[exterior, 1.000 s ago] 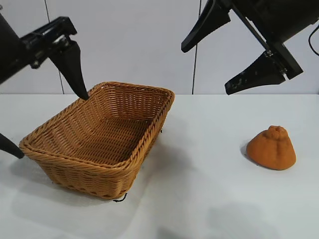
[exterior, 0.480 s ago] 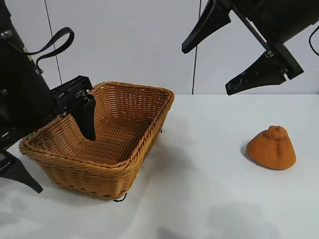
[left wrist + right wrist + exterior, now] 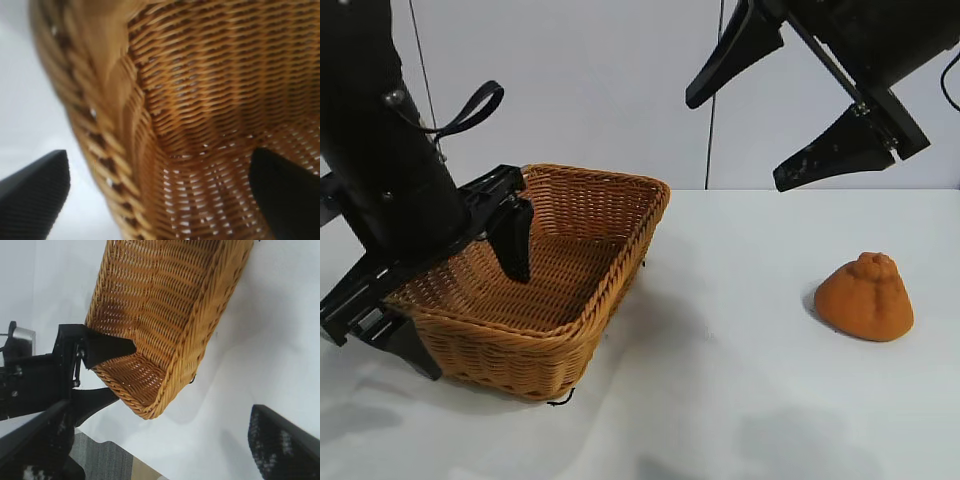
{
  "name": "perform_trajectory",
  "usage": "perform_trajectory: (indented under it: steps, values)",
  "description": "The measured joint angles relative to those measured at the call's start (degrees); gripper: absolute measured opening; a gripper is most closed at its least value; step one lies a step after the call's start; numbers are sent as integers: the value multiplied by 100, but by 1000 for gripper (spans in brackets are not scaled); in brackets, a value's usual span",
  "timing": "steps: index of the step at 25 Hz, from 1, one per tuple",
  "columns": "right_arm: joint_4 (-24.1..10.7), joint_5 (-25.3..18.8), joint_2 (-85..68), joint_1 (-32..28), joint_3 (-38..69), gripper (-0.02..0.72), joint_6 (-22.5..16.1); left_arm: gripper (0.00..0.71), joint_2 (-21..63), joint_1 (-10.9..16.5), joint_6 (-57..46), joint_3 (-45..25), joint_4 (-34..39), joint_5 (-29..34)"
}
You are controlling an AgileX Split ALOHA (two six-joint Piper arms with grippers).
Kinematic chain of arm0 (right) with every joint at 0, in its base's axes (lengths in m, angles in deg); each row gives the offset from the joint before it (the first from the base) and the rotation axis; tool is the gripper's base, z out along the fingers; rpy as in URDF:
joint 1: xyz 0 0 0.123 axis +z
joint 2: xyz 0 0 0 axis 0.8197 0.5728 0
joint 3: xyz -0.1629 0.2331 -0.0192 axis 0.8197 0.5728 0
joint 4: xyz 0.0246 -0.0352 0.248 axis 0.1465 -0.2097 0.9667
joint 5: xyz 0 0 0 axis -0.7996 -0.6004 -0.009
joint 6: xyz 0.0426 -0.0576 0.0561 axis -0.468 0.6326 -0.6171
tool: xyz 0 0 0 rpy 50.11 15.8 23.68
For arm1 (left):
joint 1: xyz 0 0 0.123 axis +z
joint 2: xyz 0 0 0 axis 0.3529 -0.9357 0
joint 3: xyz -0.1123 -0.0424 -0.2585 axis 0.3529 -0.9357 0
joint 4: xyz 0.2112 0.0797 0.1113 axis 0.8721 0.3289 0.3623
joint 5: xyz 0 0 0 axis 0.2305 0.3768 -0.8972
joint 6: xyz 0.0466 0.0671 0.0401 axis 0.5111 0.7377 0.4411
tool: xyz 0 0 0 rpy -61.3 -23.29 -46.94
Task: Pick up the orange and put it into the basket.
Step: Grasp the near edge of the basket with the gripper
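The dull-orange orange (image 3: 865, 297) sits on the white table at the right, far from the basket, with nothing touching it. The tan wicker basket (image 3: 582, 300) stands at the left, empty. My left gripper (image 3: 460, 295) is open and straddles the basket's left wall, one finger inside and one outside. In the left wrist view the braided rim (image 3: 112, 125) runs between the fingers of the left gripper (image 3: 160, 200). My right gripper (image 3: 738, 142) is open and empty, high above the table between basket and orange. The right wrist view shows the basket (image 3: 170, 315) but not the orange.
The white table (image 3: 720, 400) stretches between basket and orange. In the right wrist view the table's edge and grey floor (image 3: 107, 462) lie just beyond the basket's end, near the left arm (image 3: 35, 380).
My left arm has swung down and toward the basket, from above its left corner to straddling its left wall. The right gripper, orange and basket have stayed in place.
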State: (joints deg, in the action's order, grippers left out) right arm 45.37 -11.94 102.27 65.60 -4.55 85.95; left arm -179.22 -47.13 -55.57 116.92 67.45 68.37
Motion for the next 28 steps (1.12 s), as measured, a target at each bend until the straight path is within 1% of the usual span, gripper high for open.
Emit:
perform_trajectory:
  steps: [1, 11, 14, 20, 22, 23, 26, 28]
  values:
    - [-6, 0, 0, 0, 0, 649, 0, 697, -154, 71, 0, 0, 59, -1]
    - [-43, 0, 0, 0, 0, 649, 0, 689, -365, 71, 69, 0, 104, -40]
    - [-45, 0, 0, 0, 0, 649, 0, 588, -365, 71, 74, 0, 104, -28]
    - [-45, 0, 0, 0, 0, 649, 0, 284, -365, 79, 48, 0, 104, 115]
    - [-45, 0, 0, 0, 0, 649, 0, 211, -365, 118, -44, 0, 87, 150]
    - [-50, 0, 0, 0, 0, 649, 0, 119, -278, 214, -246, 10, 93, 84]
    - [-50, 0, 0, 0, 0, 649, 0, 106, -212, 258, -267, 37, 98, 95]
    - [-50, 0, 0, 0, 0, 649, 0, 105, -162, 303, -252, 79, 98, 207]
